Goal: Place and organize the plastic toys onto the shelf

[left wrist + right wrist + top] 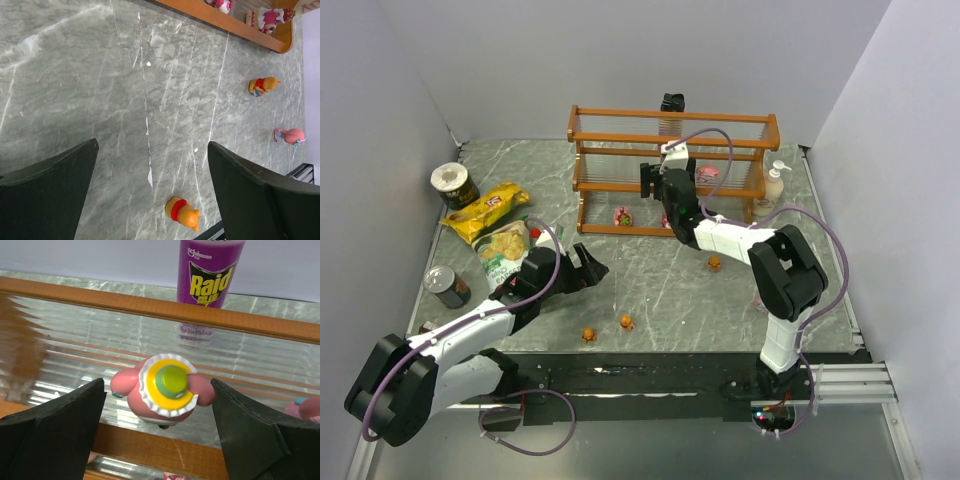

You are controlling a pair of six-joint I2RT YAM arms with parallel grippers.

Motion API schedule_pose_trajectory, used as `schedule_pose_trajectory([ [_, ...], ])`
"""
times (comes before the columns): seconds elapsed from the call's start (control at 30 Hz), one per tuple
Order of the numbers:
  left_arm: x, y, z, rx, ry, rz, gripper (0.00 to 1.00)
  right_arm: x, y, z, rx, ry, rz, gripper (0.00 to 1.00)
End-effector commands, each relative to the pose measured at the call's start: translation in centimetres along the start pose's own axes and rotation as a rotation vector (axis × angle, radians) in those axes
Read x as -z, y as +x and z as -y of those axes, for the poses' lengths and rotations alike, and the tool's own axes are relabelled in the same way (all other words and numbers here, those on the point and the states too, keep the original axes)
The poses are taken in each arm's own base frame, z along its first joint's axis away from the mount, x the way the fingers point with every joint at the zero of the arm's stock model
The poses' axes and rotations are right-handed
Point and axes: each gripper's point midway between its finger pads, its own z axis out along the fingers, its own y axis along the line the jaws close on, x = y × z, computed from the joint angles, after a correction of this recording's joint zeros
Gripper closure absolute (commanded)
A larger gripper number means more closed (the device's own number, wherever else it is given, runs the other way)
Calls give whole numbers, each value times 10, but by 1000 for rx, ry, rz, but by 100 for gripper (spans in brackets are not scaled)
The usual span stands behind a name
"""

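My right gripper (157, 385) is open at the shelf (670, 170), its fingers on either side of a pink toy with a yellow and green hat (162, 390). That toy stands free on the clear middle tier, with a gap at each pad. Other pink toys (623, 215) (707, 173) rest on the tiers. My left gripper (152, 145) hangs open over the table, off to the side of an orange toy (182, 212) standing upright. Loose on the table are two more orange toys (588, 335) (714, 263) and a pink one (290, 136).
A purple Raid can (210, 270) stands behind the shelf. Two chip bags (485, 210) (505, 245) and two cans (453, 183) (445, 285) sit at the left. Pump bottles (775, 185) stand by the shelf's right end.
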Motion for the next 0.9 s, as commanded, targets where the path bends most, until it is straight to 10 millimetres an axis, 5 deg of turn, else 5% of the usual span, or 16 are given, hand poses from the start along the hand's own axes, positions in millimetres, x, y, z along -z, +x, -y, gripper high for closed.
schedule_pose_trajectory([
  [0.0,-2,-17,12,-7,27,50,4,12,-40,1,-57,-26,55,6],
  [0.3,2,-20,11,-7,22,66,4,46,-69,-6,-110,-124,75,0],
  [0.53,6,-24,14,-6,30,81,4,77,-70,-6,-148,-179,42,0],
  [0.63,8,-24,14,-4,37,86,4,101,-67,17,-159,-94,22,1],
  [0.87,18,-28,19,-5,60,111,4,177,-34,116,-238,283,-17,1],
])
